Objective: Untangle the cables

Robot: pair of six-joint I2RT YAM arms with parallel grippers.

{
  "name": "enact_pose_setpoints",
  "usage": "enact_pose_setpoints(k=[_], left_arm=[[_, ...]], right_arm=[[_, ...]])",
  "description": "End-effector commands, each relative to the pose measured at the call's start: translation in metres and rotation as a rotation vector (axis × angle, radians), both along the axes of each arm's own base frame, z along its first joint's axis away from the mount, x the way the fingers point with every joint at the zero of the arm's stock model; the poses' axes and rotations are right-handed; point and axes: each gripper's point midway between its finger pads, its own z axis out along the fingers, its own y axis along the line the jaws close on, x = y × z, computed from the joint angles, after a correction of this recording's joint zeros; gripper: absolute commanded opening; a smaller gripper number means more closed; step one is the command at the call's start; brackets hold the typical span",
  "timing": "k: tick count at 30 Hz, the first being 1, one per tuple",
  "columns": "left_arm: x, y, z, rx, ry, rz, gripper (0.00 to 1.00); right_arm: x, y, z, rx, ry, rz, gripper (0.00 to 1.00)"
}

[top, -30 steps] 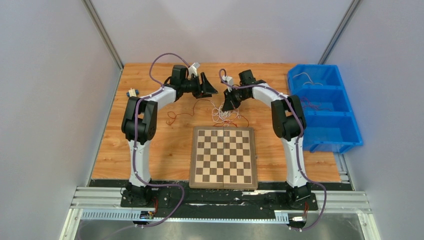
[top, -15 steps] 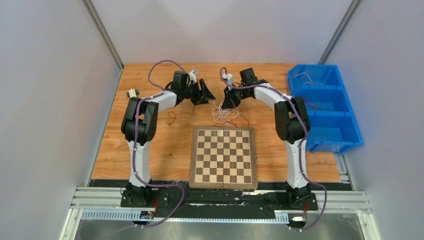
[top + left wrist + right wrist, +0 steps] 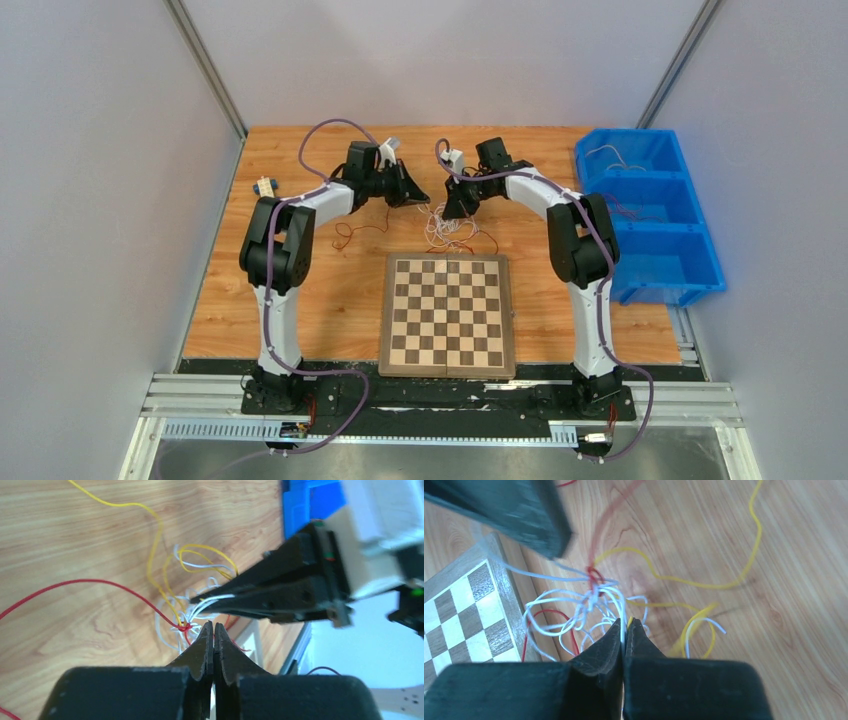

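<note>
I count two arms, each ending in one end effector: my left end effector (image 3: 420,196) and my right end effector (image 3: 455,208), both in the upper middle of the overhead frame. One bench (image 3: 300,300) carries one chessboard (image 3: 447,313) at centre, one blue bin (image 3: 668,292) of three compartments at the right, one small object (image 3: 264,186) at its left edge, and one tangle of cables (image 3: 445,232) in three colours: red, white and yellow. I cannot count the single strands.

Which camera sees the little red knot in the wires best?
The left wrist view: the red knot sits sharp and close, just off the left gripper's tips. The right wrist view shows it farther off. From the top, only a tiny tangle shows.
</note>
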Motion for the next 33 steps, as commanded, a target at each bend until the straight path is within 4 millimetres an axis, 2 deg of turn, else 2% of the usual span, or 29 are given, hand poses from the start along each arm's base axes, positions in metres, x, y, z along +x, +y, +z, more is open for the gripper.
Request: enact_pose_setpoints(k=[1,8,12,17,18,21,22,25,28,29,32,33], left_arm=[[-0.007,0.005,0.105,-0.143,-0.202,-0.032,0.00],[-0.018,0.026,0.169,-0.220,-0.298,-0.009,0.00],[-0.021,0.049,0.215,-0.258,-0.385,0.017,0.00],[-0.022,0.088,0.271,-0.290,-0.490,0.043,0.00],[-0.025,0.093,0.288,-0.295,-0.526,0.042,0.00],[-0.028,0.117,0.320,-0.295,-0.604,0.056,0.00],[-0.031,0.127,0.338,-0.293,-0.648,0.069,0.00],[-0.037,0.148,0.374,-0.293,-0.735,0.091,0.00],[-0.044,0.178,0.421,-0.280,-0.866,0.144,0.00],[-0.045,0.185,0.432,-0.278,-0.893,0.160,0.00],[-0.059,0.209,0.481,-0.241,-1.042,0.212,0.00],[-0.061,0.214,0.490,-0.235,-1.070,0.229,0.00]], right_arm=[[0.014,-0.008,0.024,-0.012,-0.113,-0.018,0.00],[0.014,-0.027,0.010,-0.071,-0.127,-0.035,0.00],[0.015,-0.046,-0.002,-0.122,-0.135,-0.055,0.00],[0.019,-0.074,-0.014,-0.174,-0.135,-0.092,0.00],[0.020,-0.078,-0.016,-0.183,-0.139,-0.095,0.00],[0.021,-0.093,-0.022,-0.209,-0.142,-0.106,0.00],[0.022,-0.097,-0.022,-0.214,-0.145,-0.112,0.00],[0.024,-0.105,-0.025,-0.227,-0.145,-0.122,0.00],[0.025,-0.111,-0.030,-0.243,-0.143,-0.124,0.00],[0.024,-0.112,-0.031,-0.248,-0.139,-0.124,0.00],[0.023,-0.115,-0.037,-0.263,-0.130,-0.125,0.00],[0.022,-0.116,-0.039,-0.267,-0.127,-0.124,0.00]])
